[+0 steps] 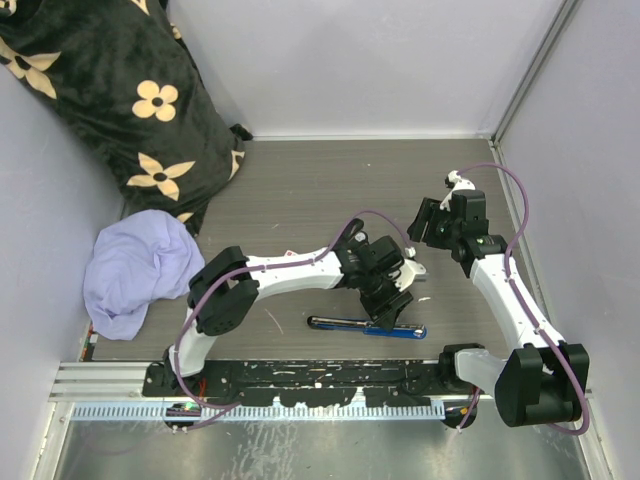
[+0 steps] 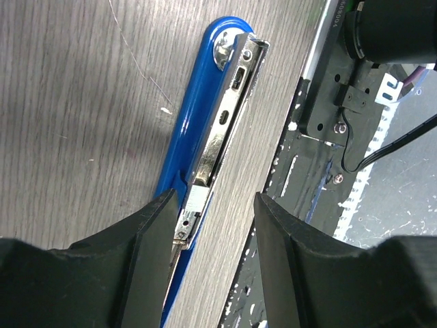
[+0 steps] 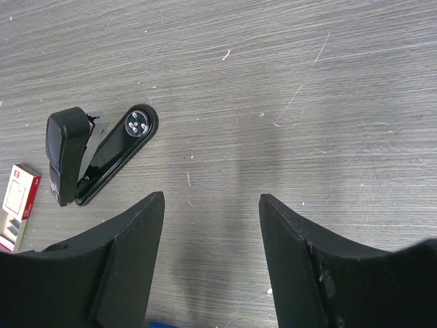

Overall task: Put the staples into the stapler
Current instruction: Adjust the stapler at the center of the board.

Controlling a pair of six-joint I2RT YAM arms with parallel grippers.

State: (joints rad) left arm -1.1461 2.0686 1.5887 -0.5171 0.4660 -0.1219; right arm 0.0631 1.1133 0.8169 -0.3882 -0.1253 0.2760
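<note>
Left gripper (image 2: pixel 213 205), jaws apart and empty, straddles the opened blue stapler (image 2: pixel 192 109) pointing to twelve o'clock; right gripper (image 3: pixel 212 205), likewise apart, has the staples box (image 3: pixel 19 198) at nine o'clock; best clamp the blue base squarely, keeping the magazine (image 2: pixel 217 137) clear.
</note>
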